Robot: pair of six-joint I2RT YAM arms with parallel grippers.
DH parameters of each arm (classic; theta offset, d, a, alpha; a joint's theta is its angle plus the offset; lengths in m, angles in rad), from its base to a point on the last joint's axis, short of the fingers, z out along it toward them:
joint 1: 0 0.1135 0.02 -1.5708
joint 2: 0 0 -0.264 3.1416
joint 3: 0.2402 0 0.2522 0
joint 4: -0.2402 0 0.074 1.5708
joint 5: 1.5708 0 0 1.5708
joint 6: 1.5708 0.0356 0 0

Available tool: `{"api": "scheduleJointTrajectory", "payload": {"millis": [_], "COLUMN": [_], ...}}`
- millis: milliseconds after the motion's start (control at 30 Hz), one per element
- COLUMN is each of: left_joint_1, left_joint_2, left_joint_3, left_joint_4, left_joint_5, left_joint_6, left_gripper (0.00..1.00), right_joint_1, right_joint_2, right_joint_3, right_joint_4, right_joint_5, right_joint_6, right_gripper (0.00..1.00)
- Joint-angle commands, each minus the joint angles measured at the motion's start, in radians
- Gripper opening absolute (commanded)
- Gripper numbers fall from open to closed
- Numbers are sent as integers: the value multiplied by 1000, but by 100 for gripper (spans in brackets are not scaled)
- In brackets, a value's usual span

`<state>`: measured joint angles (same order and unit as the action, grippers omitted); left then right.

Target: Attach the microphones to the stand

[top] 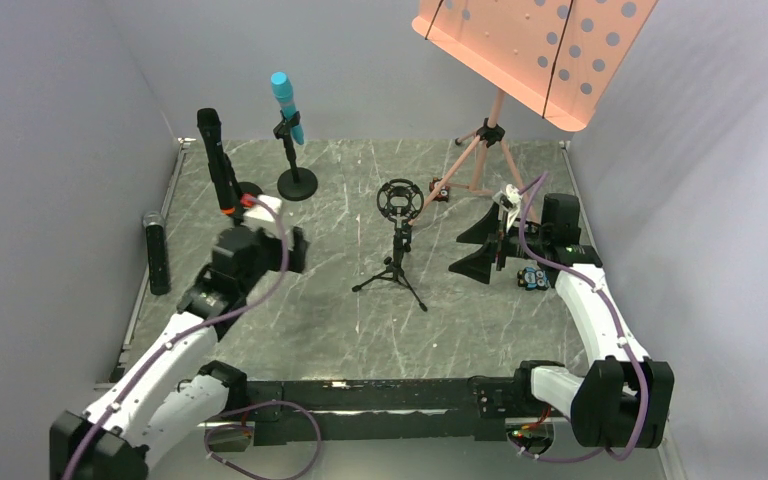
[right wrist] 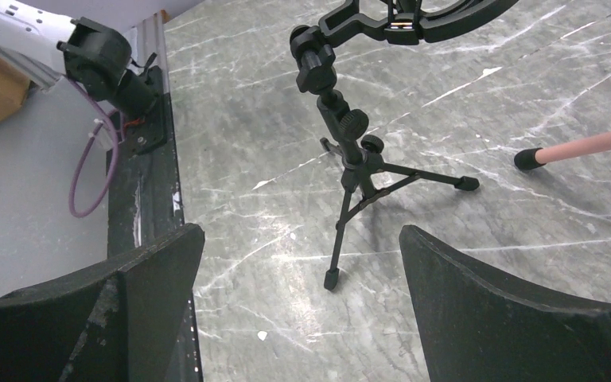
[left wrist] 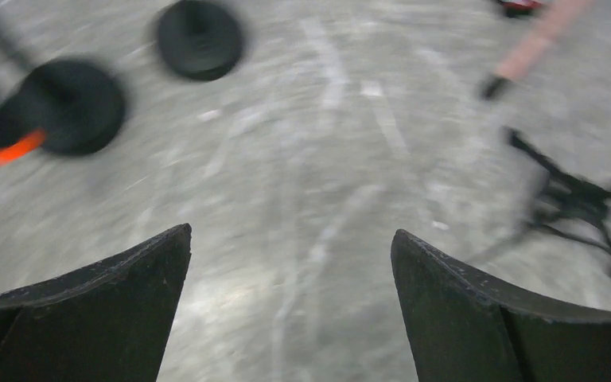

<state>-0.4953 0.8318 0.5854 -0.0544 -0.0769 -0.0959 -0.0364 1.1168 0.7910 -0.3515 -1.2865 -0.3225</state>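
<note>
L gripper (left wrist: pixel 290 239): jaws spread wide, nothing held; view blurred.
R gripper (right wrist: pixel 300 239): jaws spread wide, empty.
Cyan mic (top: pixel 285 100): clipped on round-base stand (top: pixel 297 183).
Black/orange mic (top: pixel 217 160): upright, orange end down.
Mesh-head mic (top: pixel 156 252): laid flat, left edge of marbled table (top: pixel 340 320).

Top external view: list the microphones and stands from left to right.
Black microphone lying flat → long black microphone with orange end, upright → cyan microphone, upright → black tripod stand with ring mount → pink music stand.
</note>
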Motion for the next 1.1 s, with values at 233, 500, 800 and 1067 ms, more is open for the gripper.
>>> {"api": "scheduleJointTrajectory", "payload": {"millis": [233, 500, 800, 1067], "left_joint_1": [561, 636, 731, 795], "left_joint_2": [94, 456, 666, 803], "left_joint_3": [92, 303, 405, 442], "left_joint_4": [-184, -213, -213, -211], "left_joint_5": [-137, -467, -498, -519], "left_joint_6": [-137, -52, 13, 26], "left_gripper": [99, 97, 96, 91], "right_joint_1": [-7, -7, -24, -44], "right_joint_2": [-40, -3, -4, 9], "right_joint_3": [27, 19, 11, 14], "right_joint_4": [31, 63, 68, 58], "right_joint_5": [-68, -95, -84, -103], "right_joint_6": [9, 46, 42, 40], "right_gripper": [100, 100, 100, 100]}}
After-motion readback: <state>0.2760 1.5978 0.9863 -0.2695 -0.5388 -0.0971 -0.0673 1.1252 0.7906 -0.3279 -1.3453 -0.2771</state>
